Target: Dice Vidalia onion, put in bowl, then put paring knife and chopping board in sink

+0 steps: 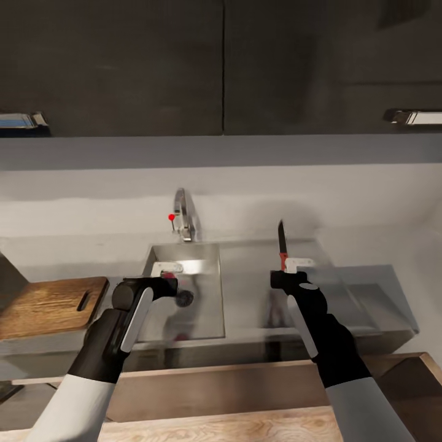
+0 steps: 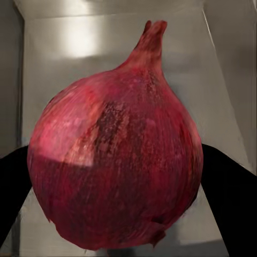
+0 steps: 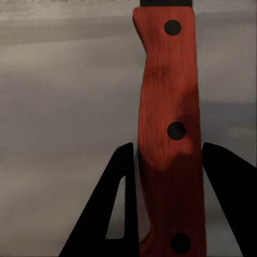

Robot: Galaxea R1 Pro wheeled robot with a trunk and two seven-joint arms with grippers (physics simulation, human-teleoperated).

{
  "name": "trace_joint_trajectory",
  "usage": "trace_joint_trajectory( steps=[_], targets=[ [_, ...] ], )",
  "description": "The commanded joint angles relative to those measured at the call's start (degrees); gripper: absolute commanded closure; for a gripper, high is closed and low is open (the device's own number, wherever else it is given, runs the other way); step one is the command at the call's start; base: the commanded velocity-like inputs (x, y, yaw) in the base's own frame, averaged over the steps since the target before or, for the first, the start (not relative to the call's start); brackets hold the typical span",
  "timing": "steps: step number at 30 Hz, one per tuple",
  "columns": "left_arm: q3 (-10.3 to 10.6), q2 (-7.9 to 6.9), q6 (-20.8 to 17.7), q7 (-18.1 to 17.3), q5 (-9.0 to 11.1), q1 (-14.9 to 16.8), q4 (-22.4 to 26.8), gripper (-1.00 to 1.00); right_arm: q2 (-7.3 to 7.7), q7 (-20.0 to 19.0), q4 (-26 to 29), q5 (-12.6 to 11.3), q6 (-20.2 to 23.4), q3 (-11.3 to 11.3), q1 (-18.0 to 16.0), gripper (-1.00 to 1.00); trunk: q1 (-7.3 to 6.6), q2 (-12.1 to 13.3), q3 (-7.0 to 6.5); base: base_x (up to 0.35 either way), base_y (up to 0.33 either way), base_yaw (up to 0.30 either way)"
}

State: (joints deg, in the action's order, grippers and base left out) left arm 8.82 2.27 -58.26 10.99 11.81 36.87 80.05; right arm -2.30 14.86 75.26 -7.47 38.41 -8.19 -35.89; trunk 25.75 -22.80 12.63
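A: Head view: left claw [image 1: 167, 283] over the sink [image 1: 209, 319], clamped on the Vidalia onion [image 2: 115, 150].

B: Right claw [image 1: 287, 274] clamped on the paring knife [image 1: 282, 244], above the drainer; chopping board [image 1: 49, 305] on the worktop [image 1: 393, 288].

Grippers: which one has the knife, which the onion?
The right gripper is shut on the paring knife by its red handle, blade pointing away over the drainer. The left gripper, over the sink, is shut on the Vidalia onion.

Dim, soft renders — glare on the sink [image 1: 205, 261] steel.
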Motion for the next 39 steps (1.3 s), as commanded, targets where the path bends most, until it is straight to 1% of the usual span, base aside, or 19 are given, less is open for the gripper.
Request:
trace_joint_trajectory(
  steps=[1,3,5,6,8,10,13,26,39],
  targets=[
    [0.04,0.0,-0.19,0.53,0.59,0.05,0.06,1.0,0.01,0.49,0.06,-0.61,0.15,-0.07,-0.06,1.0,0.04,-0.11,0.06,0.0,0.296,0.0],
    [0.13,0.0,-0.19,0.53,0.59,0.05,0.09,1.0,0.06,0.4,0.06,-0.61,0.11,-0.07,-0.06,1.0,0.04,-0.11,0.02,0.0,0.297,0.0],
    [1.01,-0.04,-0.19,0.53,0.59,0.05,0.1,1.0,0.16,0.33,0.06,-0.61,0.1,-0.07,-0.06,1.0,0.04,-0.11,0.01,0.0,0.298,0.0],
    [2.4,-0.06,-0.19,0.53,0.59,0.05,0.12,1.0,0.75,0.29,0.06,-0.61,0.06,-0.07,-0.06,1.0,0.04,-0.11,0.01,0.0,0.299,0.0],
    [3.2,-0.07,-0.19,0.53,0.59,0.05,0.21,1.0,1.61,0.27,0.06,-0.71,0.03,-0.07,-0.06,1.0,0.04,-0.11,0.01,0.0,0.299,0.0],
    [3.52,-0.06,-0.19,0.53,0.59,0.05,0.39,1.0,2.02,0.26,0.06,-0.76,0.01,-0.07,-0.06,1.0,0.04,-0.11,0.01,-0.024,0.299,0.0],
    [3.71,-0.07,-0.19,0.53,0.59,0.05,0.68,1.0,2.25,0.26,0.05,-0.73,0.0,-0.13,-0.06,1.0,0.04,-0.11,0.0,-0.064,0.299,0.0],
    [3.74,-0.42,-0.23,0.53,0.59,0.05,2.09,1.0,2.21,0.26,-0.01,-0.77,0.0,-0.16,-0.06,1.0,0.04,-0.11,0.0,-0.084,0.299,0.0],
    [3.74,-0.43,-0.19,0.53,0.59,0.05,2.41,1.0,2.29,0.26,-0.02,-0.79,-0.03,-0.16,-0.06,1.0,0.04,-0.11,0.0,-0.009,0.299,0.0]
  ],
)
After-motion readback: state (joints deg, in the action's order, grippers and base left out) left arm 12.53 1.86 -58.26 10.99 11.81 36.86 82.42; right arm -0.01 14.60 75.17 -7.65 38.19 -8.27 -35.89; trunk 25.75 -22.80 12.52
